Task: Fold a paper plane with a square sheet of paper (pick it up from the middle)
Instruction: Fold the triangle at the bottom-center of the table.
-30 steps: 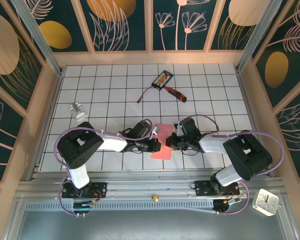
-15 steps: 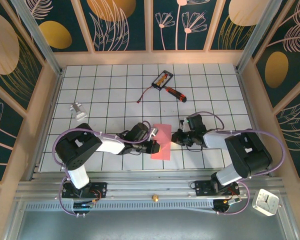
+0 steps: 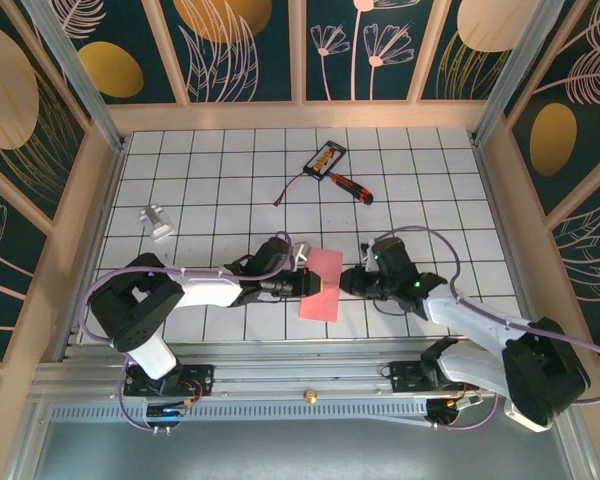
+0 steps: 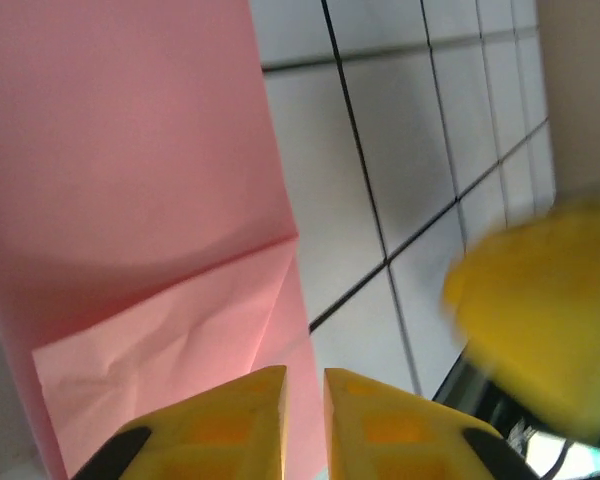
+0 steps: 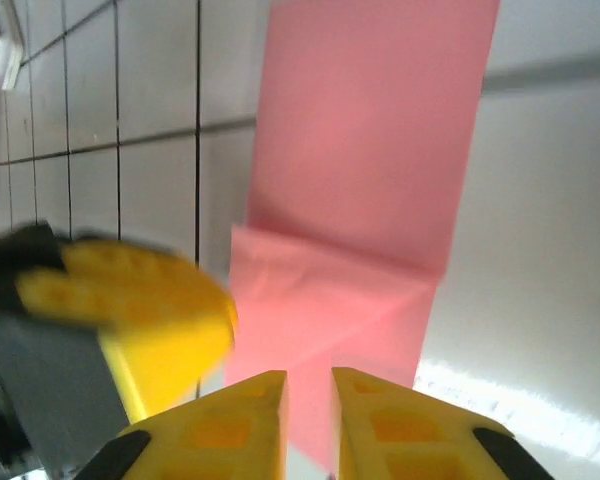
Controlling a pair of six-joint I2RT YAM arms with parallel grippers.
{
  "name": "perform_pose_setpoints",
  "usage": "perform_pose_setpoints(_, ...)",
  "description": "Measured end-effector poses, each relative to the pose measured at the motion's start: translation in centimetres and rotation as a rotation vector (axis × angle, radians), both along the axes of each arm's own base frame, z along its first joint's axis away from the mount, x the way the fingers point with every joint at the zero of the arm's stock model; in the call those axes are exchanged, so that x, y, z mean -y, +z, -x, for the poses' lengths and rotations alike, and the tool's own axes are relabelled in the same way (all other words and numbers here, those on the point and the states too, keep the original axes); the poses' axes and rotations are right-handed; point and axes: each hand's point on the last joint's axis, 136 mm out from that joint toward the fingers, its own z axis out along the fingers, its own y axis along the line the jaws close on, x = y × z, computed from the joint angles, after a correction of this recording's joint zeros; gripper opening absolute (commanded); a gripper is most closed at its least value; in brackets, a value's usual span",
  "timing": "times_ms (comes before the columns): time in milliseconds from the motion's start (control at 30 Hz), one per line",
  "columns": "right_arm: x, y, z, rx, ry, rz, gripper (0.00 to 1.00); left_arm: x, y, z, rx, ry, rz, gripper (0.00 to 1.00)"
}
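Top external: both arms are reaching low and inward over the tiled table (image 3: 230,180), forearms lying nearly flat. The left gripper (image 3: 306,284) and right gripper (image 3: 348,284) are facing each other. The sheet of paper (image 3: 322,285), folded into a pink strip, is sitting between them, close against both.

Left wrist: the left gripper (image 4: 305,378) is hovering at the sheet's creased flap, jaws a sliver apart. Cannot tell if it is pinching.

Right wrist: the right gripper (image 5: 309,380) is showing the same slim gap at the sheet's edge. Grip unclear.

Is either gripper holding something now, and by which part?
It cannot be told for sure. The left gripper and right gripper sit at opposite side edges of the pink sheet of paper, jaws a slit apart; a pinch is unclear.
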Motion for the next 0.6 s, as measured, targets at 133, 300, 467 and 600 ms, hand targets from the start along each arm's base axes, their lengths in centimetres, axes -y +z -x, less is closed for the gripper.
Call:
perform_pose_setpoints(133,-0.6,-1.8,3.0,-0.085,-0.026,0.031,0.3,-0.8,-1.2,-1.8,-0.032,0.057,-0.019,0.0)
perform_pose_setpoints(300,-0.9,-3.7,4.6,-0.166,-0.08,0.072,0.34,-0.8,-3.9,-1.8,-0.08,0.055,-0.066,0.0)
perform_pose_setpoints(467,-0.8,-4.8,5.4,-0.21,-0.125,0.087,0.38,-0.8,-4.2,-1.8,-0.08,0.051,-0.071,0.0)
perform_pose_setpoints(600,-0.9,-5.1,5.4,-0.218,-0.149,0.079,0.38,-0.9,-4.2,-1.8,-0.079,0.051,-0.07,0.0)
